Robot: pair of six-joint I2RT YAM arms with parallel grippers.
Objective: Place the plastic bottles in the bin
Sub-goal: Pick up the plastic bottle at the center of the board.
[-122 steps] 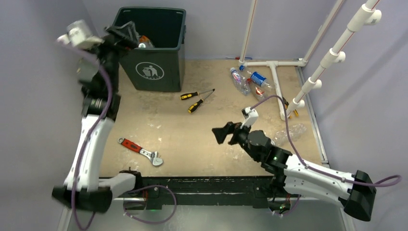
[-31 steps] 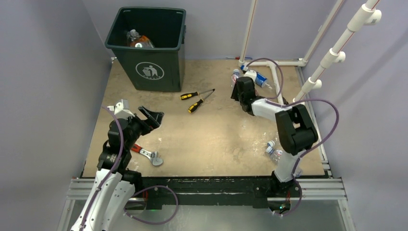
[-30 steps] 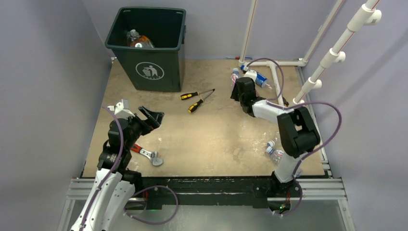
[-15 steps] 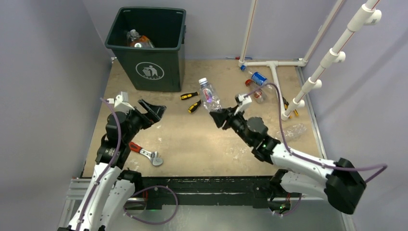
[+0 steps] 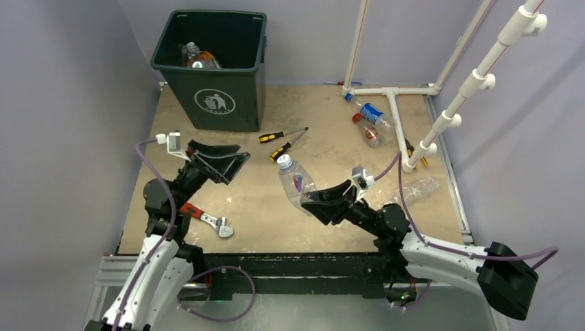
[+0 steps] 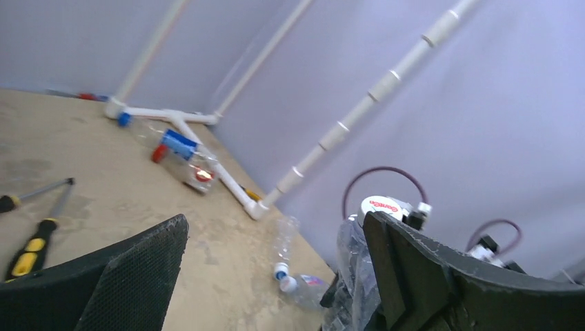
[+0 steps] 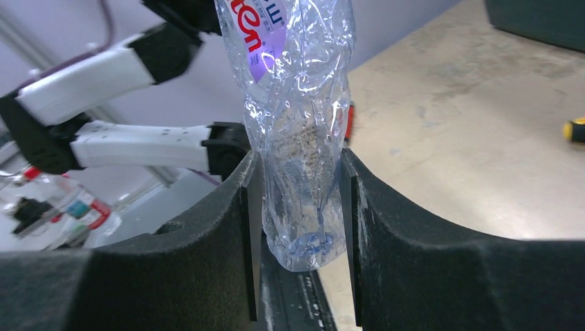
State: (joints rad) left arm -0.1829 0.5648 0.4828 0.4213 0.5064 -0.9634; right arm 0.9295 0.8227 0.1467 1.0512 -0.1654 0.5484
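My right gripper point(image 5: 312, 203) is shut on the base of a crumpled clear plastic bottle point(image 5: 295, 182) with a white cap and purple label. It holds the bottle above the table's middle, cap pointing to the back and slightly left. In the right wrist view the bottle point(image 7: 303, 131) is squeezed between both pads. My left gripper point(image 5: 236, 165) stands open just left of it, empty, facing the bottle point(image 6: 352, 265). The dark bin point(image 5: 222, 103) stands at the back left with bottles point(image 5: 196, 58) inside. More bottles lie at the back right point(image 5: 371, 112), point(image 5: 368, 132) and near the right edge point(image 5: 418, 187).
Two yellow-and-black screwdrivers point(image 5: 283, 135), point(image 5: 281, 152) lie in front of the bin. A red-handled wrench point(image 5: 202, 216) lies at the front left. White pipes point(image 5: 397, 124) run along the back right, with a tall jointed pipe point(image 5: 476, 76) rising at the right.
My right arm has carried the bottle from the back right toward the near middle and tilted it leftward. My left gripper has come down and swung right toward the bottle, jaws wide.
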